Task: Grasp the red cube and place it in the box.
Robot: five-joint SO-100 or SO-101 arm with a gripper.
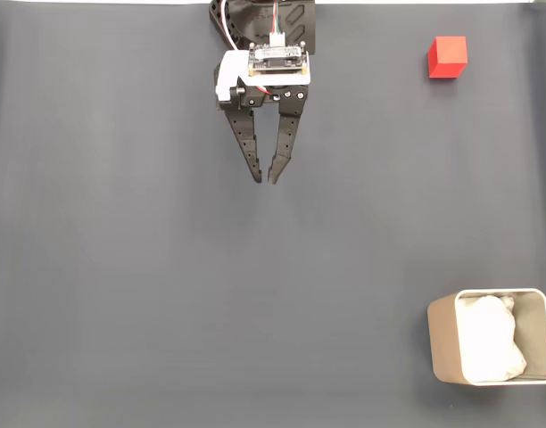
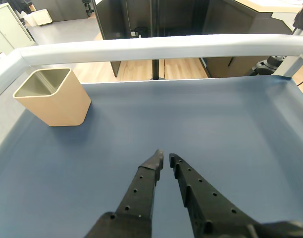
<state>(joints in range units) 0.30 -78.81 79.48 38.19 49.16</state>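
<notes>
Dark grey table mat point(image 1: 121, 294) fills the fixed view, and in the wrist view it runs to a pale raised rail point(image 2: 156, 47) at the far edge, with room floor and furniture legs beyond.

My arm enters the fixed view from the top edge, white and black wrist housing with a small circuit board on top, black fingers pointing down the picture.

The box point(image 1: 441, 343) sits in the bottom right corner of the fixed view, beige, rounded corners, white crumpled paper inside. It's well apart from my claw, down and to the right. In the wrist view it's at upper left point(image 2: 62, 106), near the rail, ahead of my fingertips and to their left.

My claw point(image 1: 265, 180) is near top centre in the fixed view, holding nothing. Fingers nearly together, tips almost meeting, only a thin gap between them. Same in the wrist view point(image 2: 165, 158): two perforated black fingers, narrow slit at the tips, bare mat past them.

The red cube point(image 1: 448, 57) lies on the mat at upper right in the fixed view, near the top edge. It's well apart from my claw, off to the right and higher in the picture than my fingertips, about level with my wrist housing. Nothing touching it.
</notes>
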